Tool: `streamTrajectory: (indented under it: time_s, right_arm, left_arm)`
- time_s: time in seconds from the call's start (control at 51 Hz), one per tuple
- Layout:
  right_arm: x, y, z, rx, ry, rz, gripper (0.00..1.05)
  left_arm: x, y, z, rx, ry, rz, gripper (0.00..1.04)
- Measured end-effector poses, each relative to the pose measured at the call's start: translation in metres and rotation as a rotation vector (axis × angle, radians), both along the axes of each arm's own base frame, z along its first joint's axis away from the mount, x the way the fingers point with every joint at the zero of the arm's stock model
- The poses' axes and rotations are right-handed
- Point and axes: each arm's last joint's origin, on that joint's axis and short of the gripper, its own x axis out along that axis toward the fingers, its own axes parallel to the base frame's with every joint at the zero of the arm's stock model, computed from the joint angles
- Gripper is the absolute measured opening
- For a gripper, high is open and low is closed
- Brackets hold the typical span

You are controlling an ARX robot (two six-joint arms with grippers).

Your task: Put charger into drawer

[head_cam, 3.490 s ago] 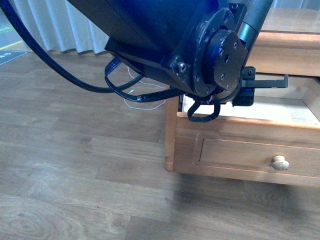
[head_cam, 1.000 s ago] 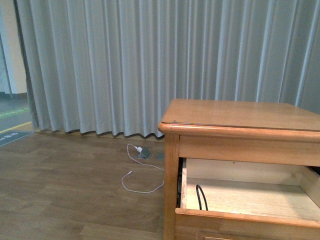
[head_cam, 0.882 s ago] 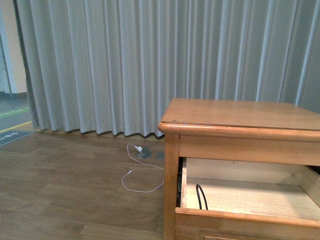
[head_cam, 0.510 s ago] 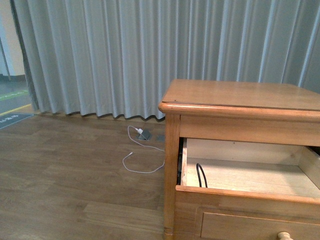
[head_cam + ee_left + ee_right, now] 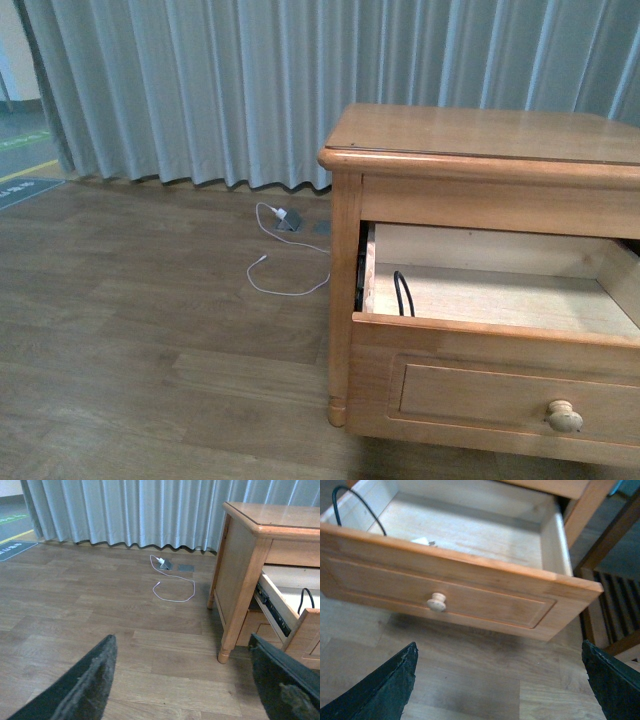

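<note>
Floorboards (image 5: 150,330), tools (image 5: 181,645) (image 5: 498,647) agape, seemingly empty

The drawer (image 5: 470,395) has a smooth, satin-varnished honey-wood front and a pale, matt bare-wood inside; the curtain (image 5: 200,90) is grey cloth.
</note>
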Motion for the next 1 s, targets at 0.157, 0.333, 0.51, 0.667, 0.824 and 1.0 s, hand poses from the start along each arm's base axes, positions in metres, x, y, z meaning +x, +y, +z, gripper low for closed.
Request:
streamTrajectory:
  time_s: [0.157,0.333,0.51,0.667,0.824,1.0]
  right_arm:
    - [0.043,0.012,-0.011,-0.023,0.07,0.081,0.97]
    - [0.086,0.023,-0.024,-0.003,0.15,0.124,0.97]
    - [0.118,0.032,-0.044,0.03,0.221,0.119,0.97]
    - [0.142,0.037,-0.054,0.042,0.208,0.084,0.97]
    - [0.183,0.037,-0.057,0.056,0.104,0.003,0.97]
    - [0.22,0.035,-0.063,0.057,0.004,-0.07,0.97]
  left_arm:
    - [0.0,0.0,0.0,0.002,0.0,0.0,0.98]
    - [0.0,0.0,0.0,0.002,0.0,0.0,0.99]
    - [0.0,0.0,0.0,0.002,0.0,0.0,0.99]
    - [0.0,0.0,0.0,0.002,0.0,0.0,0.99]
    - [0.0,0.0,0.0,0.002,0.0,0.0,0.99]
    - [0.0,0.0,0.0,0.002,0.0,0.0,0.99]
